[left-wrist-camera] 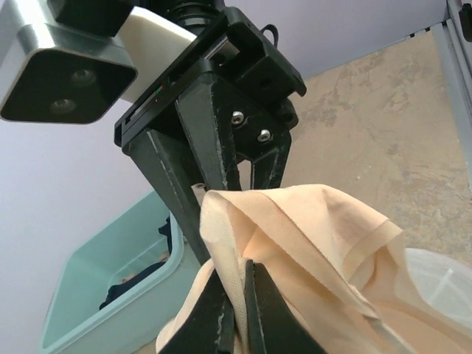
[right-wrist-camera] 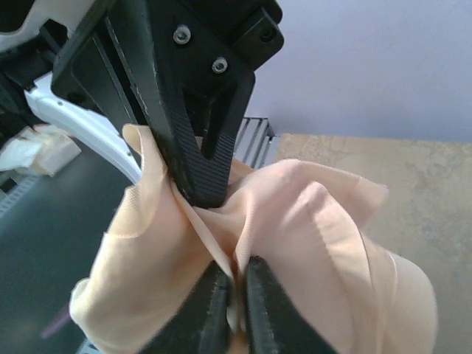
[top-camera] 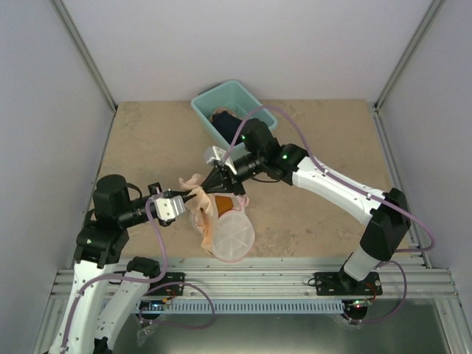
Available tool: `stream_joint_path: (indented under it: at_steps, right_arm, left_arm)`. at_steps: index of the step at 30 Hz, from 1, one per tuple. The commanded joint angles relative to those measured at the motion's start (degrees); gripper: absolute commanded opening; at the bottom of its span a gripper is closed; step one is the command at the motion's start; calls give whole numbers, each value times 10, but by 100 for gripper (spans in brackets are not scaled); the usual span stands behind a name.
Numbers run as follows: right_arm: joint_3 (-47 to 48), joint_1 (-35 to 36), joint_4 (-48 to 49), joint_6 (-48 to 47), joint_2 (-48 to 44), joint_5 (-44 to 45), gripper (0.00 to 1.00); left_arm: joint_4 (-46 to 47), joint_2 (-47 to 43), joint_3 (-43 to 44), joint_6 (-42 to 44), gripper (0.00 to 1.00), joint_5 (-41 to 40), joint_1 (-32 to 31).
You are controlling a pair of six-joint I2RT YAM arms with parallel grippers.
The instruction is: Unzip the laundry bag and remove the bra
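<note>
High above the tan table [top-camera: 147, 147], the left gripper [top-camera: 195, 196] and right gripper [top-camera: 208, 184] both pinch the peach bra [top-camera: 205, 221], their fingertips buried in its folds. The laundry bag [top-camera: 236, 237] lies at 5 o'clock from them, partly covered.

Left arm [top-camera: 85, 302], right arm [top-camera: 335, 188]: your two, white shells, black joints.
Cables [top-camera: 426, 228]: lilac, one looped along each arm.
Light [top-camera: 285, 156]: green, on your right arm.
Fingers [right-wrist-camera: 203, 155]: matte black, ribbed pads.
Screws [right-wrist-camera: 181, 34]: silver, hex-socket, on the black finger mount.
</note>
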Motion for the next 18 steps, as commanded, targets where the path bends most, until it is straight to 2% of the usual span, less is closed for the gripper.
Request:
stream_joint_path:
  at_steps: [1,2,4,6,10,14,18]
  right_arm:
    - [12,-1,25,29,-1,62,27]
    - [10,-4,30,39,-5,88,34]
    - [3,-17,39,59,-17,135,44]
    - [-10,-33,51,81,-34,169,47]
    - [-59,-60,78,121,-87,265,55]
    - [-102,-81,80,144,-143,367,60]
    - [-149,-102,81,151,-191,446,71]
  left_arm:
    - [50,-16,4,-54,0,-20,-2]
    - [87,-18,1,-101,0,-42,-2]
    - [169,-16,1,-213,0,-94,-2]
    - [246,-4,10,-298,0,-165,-2]
    - [282,24,39,-408,0,-288,-2]
    - [299,49,81,-469,0,-416,-2]
    - [275,100,146,-441,0,-484,-2]
